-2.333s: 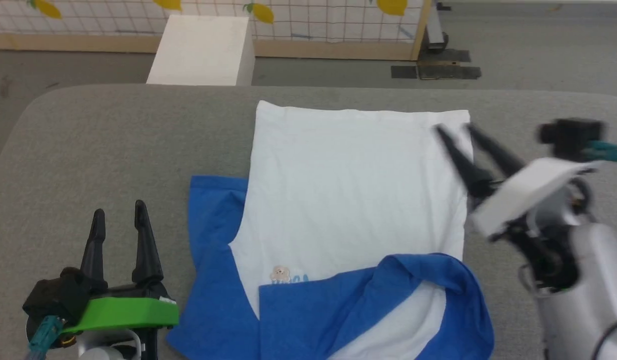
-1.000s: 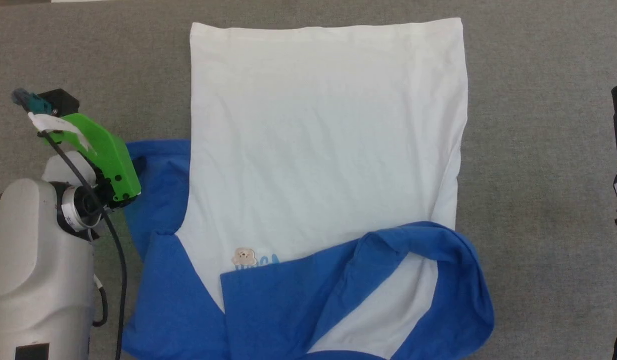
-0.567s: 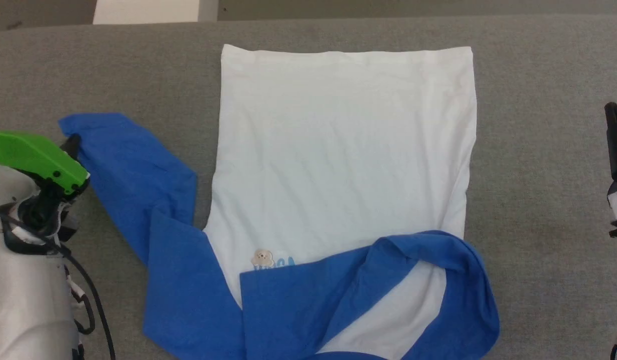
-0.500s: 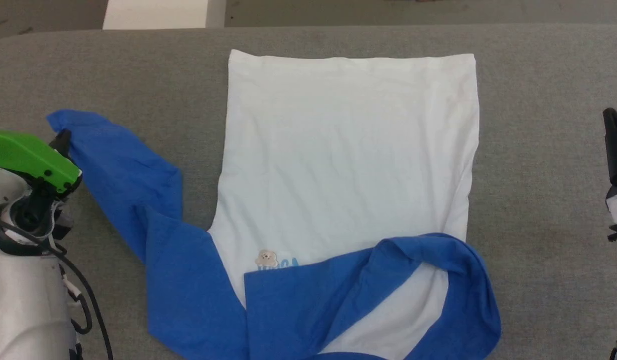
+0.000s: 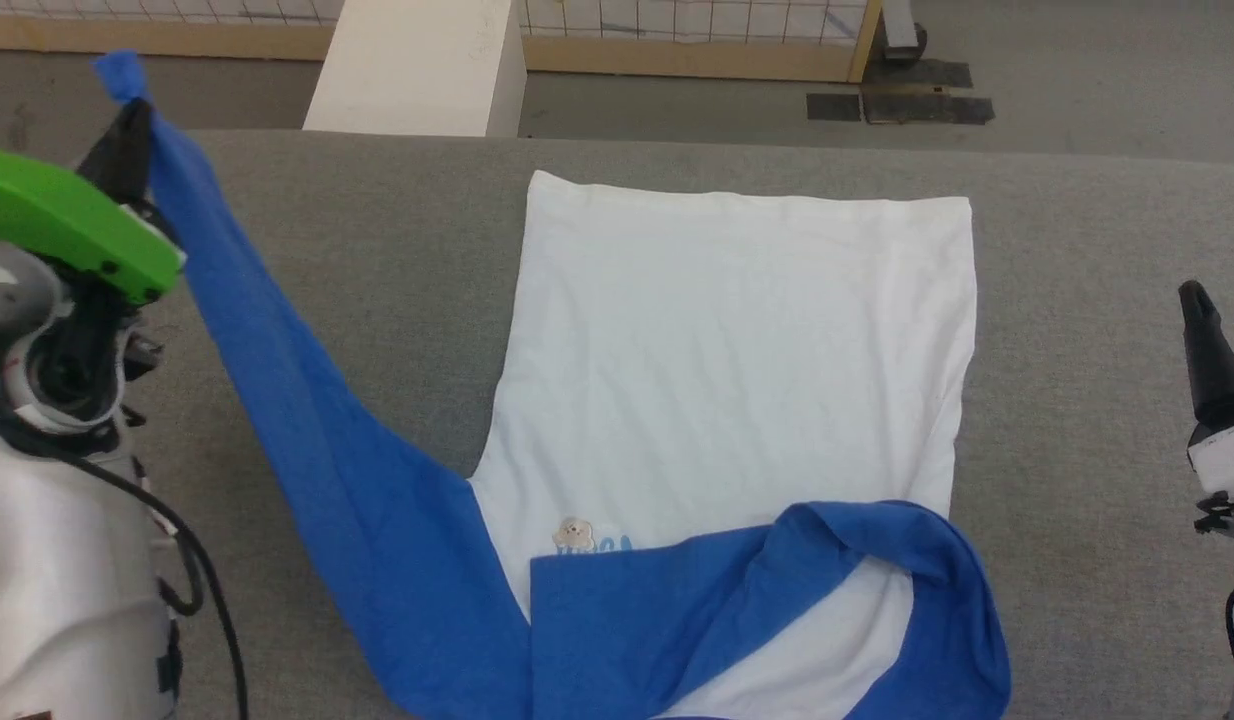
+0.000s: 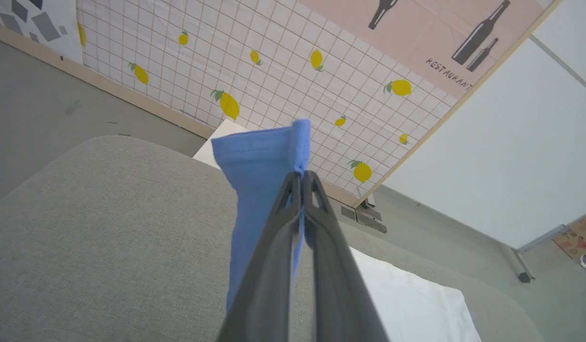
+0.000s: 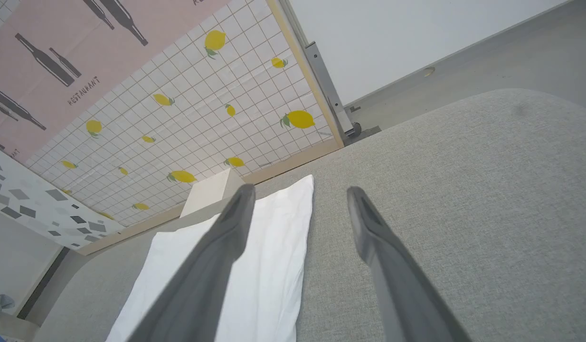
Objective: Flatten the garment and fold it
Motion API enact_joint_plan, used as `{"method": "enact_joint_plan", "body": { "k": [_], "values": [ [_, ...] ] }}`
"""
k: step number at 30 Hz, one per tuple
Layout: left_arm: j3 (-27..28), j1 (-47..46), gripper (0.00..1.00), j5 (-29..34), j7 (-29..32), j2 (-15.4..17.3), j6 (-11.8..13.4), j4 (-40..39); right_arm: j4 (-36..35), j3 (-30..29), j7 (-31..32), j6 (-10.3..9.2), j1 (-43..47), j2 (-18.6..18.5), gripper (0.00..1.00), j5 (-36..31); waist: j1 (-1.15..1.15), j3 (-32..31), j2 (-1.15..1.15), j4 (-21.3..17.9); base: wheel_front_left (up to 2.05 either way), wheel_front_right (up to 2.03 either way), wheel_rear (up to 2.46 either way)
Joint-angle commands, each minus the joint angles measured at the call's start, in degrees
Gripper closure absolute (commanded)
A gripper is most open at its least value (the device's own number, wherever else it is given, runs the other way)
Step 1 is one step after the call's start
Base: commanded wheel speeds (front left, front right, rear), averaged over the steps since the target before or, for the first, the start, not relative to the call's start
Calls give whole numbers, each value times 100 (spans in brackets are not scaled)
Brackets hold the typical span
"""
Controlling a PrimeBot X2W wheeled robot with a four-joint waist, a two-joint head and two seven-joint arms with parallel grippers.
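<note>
The garment (image 5: 737, 360), a white T-shirt with blue sleeves, lies on the grey padded table (image 5: 377, 260), its hem at the far side. One blue sleeve (image 5: 277, 400) stretches up and to the left, lifted off the table by its cuff. My left gripper (image 5: 129, 130) is shut on that cuff; in the left wrist view the fingers (image 6: 316, 228) pinch the blue cuff (image 6: 259, 156) above the table. The other blue sleeve (image 5: 877, 560) lies folded across the shirt's near end. My right gripper (image 7: 297, 192) stands open over bare table to the right of the shirt.
A white box (image 5: 417, 65) stands on the floor beyond the table's far edge. Behind it runs a lemon-patterned tiled partition (image 6: 255, 61) with a wooden base. Bare grey table (image 5: 1077, 300) spreads to the right of the shirt.
My left gripper has shut on the left sleeve's cuff and pulled it out and up to the left, straightening the sleeve. The head camera has tilted up. The right gripper stays open at the right.
</note>
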Motion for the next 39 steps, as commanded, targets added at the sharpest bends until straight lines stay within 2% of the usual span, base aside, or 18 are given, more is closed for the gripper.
{"method": "enact_joint_plan", "body": {
  "k": [1,7,13,17,23,27,33,34,35,36,39],
  "values": [
    [-143,-57,100,48,54,-129,-61,-94,28,-22,-42,-6,85,14,0,-25,0,-95,0,28,0,0,0],
    [-1164,239,100,114,350,-735,-252,-594,73,-87,-60,-6,154,28,0,-17,0,-188,0,-55,0,0,0],
    [-2402,667,100,16,491,-1054,-426,-656,119,-118,-71,-6,203,33,0,4,0,-210,0,-177,0,0,0],
    [-3433,969,100,-275,525,-1109,-510,-429,204,-98,-100,-6,191,34,0,62,0,-171,0,-309,0,0,0],
    [-4972,1153,100,-701,499,-1115,-492,64,319,-87,-163,-6,181,35,0,91,0,-117,0,-514,0,0,0],
    [-5548,1180,100,-739,507,-1116,-491,480,350,-122,-190,-6,190,35,0,80,0,-76,0,-579,0,0,0],
    [-6099,1184,100,-707,802,-1116,-449,1250,376,-123,-221,-6,197,35,0,94,0,-32,0,-604,0,0,0],
    [-6109,1165,97,-689,782,-1116,-440,1309,381,-116,-223,-6,193,35,0,92,0,-31,0,-603,0,0,0],
    [-6099,1164,3,-760,771,-1116,-439,1342,383,-115,-226,-6,191,35,0,92,0,-34,0,-591,0,0,0],
    [-6092,1146,0,-816,764,-1116,-441,1341,379,-120,-228,-6,193,35,0,89,0,-38,0,-575,0,0,0],
    [-5942,1043,0,-1087,686,-1116,-388,1198,367,-102,-209,-6,203,35,0,66,0,-63,0,-528,0,0,0]
  ]
}}
